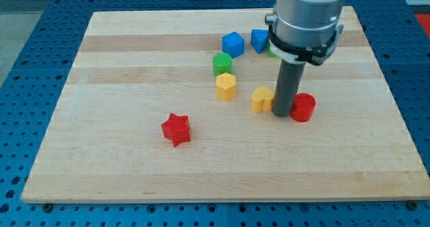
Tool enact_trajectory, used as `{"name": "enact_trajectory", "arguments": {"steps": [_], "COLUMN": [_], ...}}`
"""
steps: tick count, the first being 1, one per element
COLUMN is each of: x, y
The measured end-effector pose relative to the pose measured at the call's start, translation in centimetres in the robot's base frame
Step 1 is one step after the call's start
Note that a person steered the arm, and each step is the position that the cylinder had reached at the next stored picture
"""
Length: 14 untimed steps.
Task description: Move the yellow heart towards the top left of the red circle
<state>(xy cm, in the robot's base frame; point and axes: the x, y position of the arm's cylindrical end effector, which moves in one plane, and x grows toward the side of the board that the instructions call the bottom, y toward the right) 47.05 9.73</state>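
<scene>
The yellow heart (262, 99) lies right of the board's middle, just left of my rod. The red circle (304, 107) stands just right of the rod. My tip (281, 113) rests on the board between the two, touching or nearly touching both. The heart sits to the left of the red circle and slightly higher in the view.
A yellow hexagon (226, 86) lies left of the heart, with a green circle (222, 64) above it. Two blue blocks (233, 43) (260, 39) sit near the view's top; a green block (273, 50) is mostly hidden behind the arm. A red star (177, 129) lies lower left. The wooden board (121, 66) rests on a blue table.
</scene>
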Motion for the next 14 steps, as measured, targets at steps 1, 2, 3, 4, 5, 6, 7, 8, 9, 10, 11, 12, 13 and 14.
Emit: {"name": "enact_trajectory", "arguments": {"steps": [1, 2, 3, 4, 5, 6, 7, 8, 9, 10, 11, 12, 13, 14], "x": [-0.1, -0.6, -2.0, -2.0, -2.8, -2.8, -3.8, -4.1, -3.9, -3.1, -1.8, -0.9, -1.0, -4.9], "y": [0.0, 0.0, -0.5, 0.7, 3.8, 3.8, 3.5, 0.9, 0.0, -0.5, -1.3, -1.7, -1.1, 2.3]}}
